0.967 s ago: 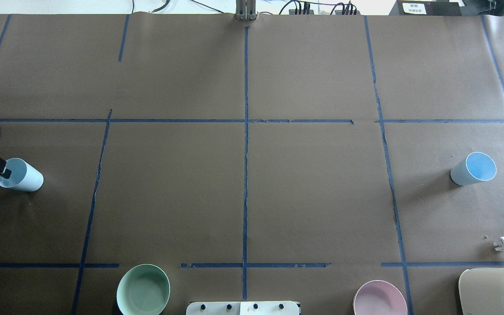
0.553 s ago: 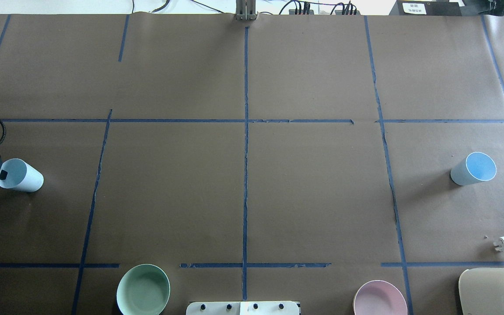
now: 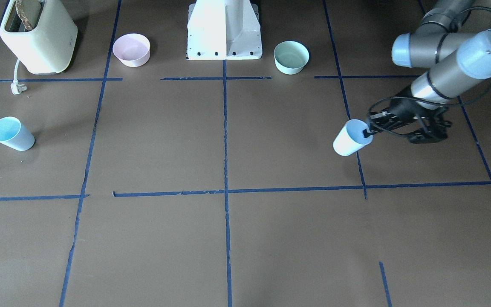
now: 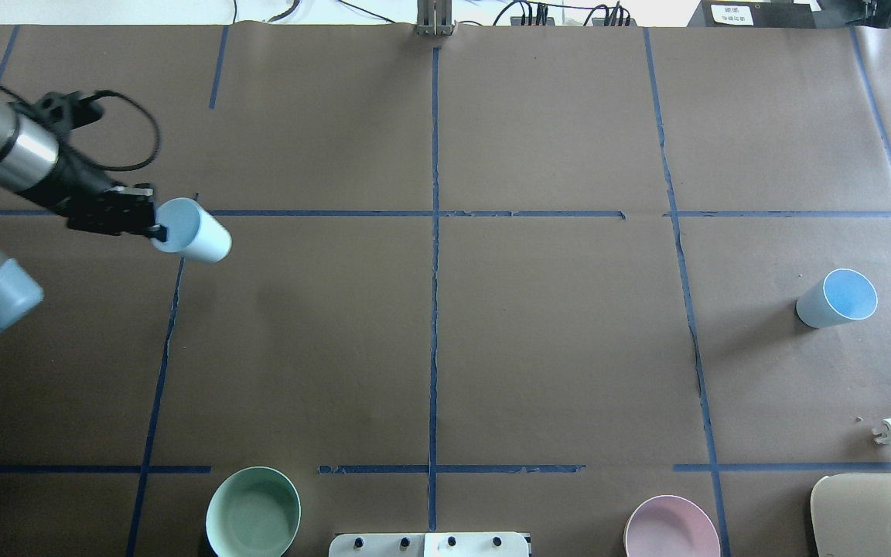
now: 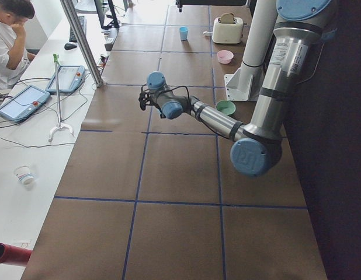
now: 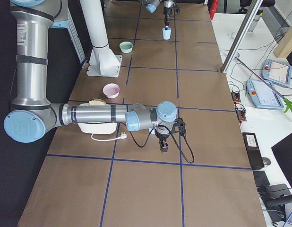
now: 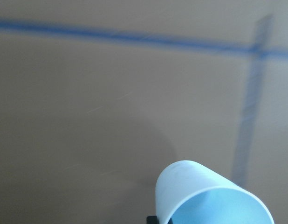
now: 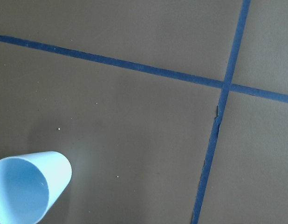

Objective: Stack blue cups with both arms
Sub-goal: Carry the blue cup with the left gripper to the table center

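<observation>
Cup [image 4: 196, 236]: upright, mouth up, long axis vertical, rim pinched by left claw [image 4: 156, 228], which points down from outstretched left arm [image 4: 5, 155]. Second cup [image 4: 836, 299]: upright on surface [image 4: 445, 348], near right claw [image 6: 163, 145], which is empty, though whether open or closed cannot be told.

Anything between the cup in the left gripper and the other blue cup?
Nothing visible. Between the held cup in the left gripper and the other blue cup lies only table; the mint-green bowl and pink bowl sit nearer the robot, off that line.
</observation>
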You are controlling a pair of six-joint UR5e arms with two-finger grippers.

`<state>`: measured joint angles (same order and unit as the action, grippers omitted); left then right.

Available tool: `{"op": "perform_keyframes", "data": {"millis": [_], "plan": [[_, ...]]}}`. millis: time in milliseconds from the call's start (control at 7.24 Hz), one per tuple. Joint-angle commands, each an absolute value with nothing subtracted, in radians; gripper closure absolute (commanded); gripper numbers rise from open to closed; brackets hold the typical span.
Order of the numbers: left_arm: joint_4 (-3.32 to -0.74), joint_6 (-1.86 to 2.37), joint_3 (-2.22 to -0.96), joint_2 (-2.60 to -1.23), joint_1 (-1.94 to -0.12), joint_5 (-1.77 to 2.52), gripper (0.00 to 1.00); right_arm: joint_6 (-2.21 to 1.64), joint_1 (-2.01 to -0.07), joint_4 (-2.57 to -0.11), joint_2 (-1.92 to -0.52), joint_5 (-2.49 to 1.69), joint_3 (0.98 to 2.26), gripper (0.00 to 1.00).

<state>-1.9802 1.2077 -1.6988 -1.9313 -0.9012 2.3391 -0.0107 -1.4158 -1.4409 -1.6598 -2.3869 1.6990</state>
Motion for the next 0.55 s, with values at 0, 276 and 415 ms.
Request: {"op": "perform_keyframes", "data": {"millis": [0, 276, 415], "plan": [[-1.872, 1.336, -1.512, -2.298, -0.732, 2.132, 1.0, -0.011, -1.416, -1.44, -1.652, -2.387, 1.7, 0.0], [-1.868, 1.338, -1.305, -2.466, -0.698, 2.072, 1.0, -0.012, -1.416, -1.44, -1.651, -2.388, 1.703, 0.0], [-1.868, 1.336, -1.298, -2.467, -0.671, 2.069, 1.0, -0.015, -1.416, -1.44, -1.652, -2.39, 1.703, 0.0]]}}
